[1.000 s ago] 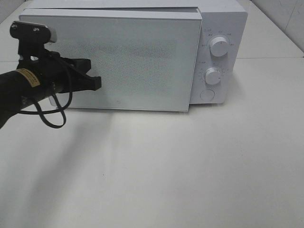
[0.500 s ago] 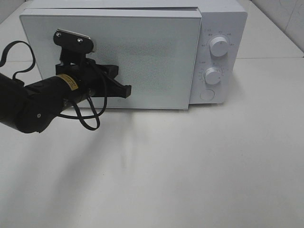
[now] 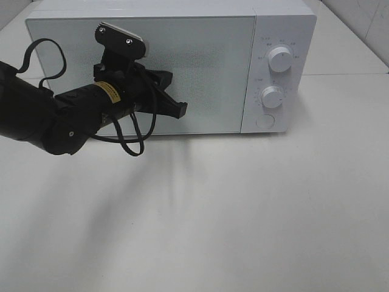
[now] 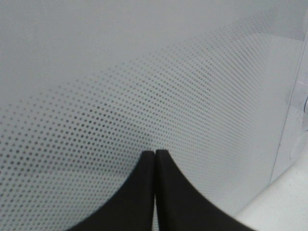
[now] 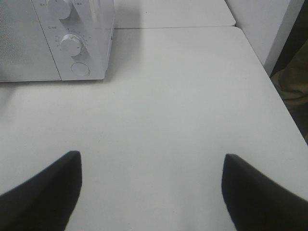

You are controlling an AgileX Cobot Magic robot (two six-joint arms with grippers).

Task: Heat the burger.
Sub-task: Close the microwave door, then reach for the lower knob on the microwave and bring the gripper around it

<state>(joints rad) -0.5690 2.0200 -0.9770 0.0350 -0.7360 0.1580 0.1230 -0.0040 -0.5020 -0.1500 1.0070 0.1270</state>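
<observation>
Microwave: white, at the far side of the table, front turned toward the high camera.
Door: pale dotted panel, closed, lying flush with the body.
Controls: upper knob, lower knob and round button, stacked on the panel right of the door, none touched.
Left gripper: fingers pressed together with no gap and nothing between them. Tips aimed at the lower middle of the door and very close against the dots in the left wrist view. Actual contact not clear.
Cable: black loop hanging under the left arm, in front of the door's lower edge.
Right gripper: fingers spread wide, empty, over bare table, well apart from the microwave's knob side; outside the high view.
Burger: visible in none of the views; whereabouts impossible to tell.
</observation>
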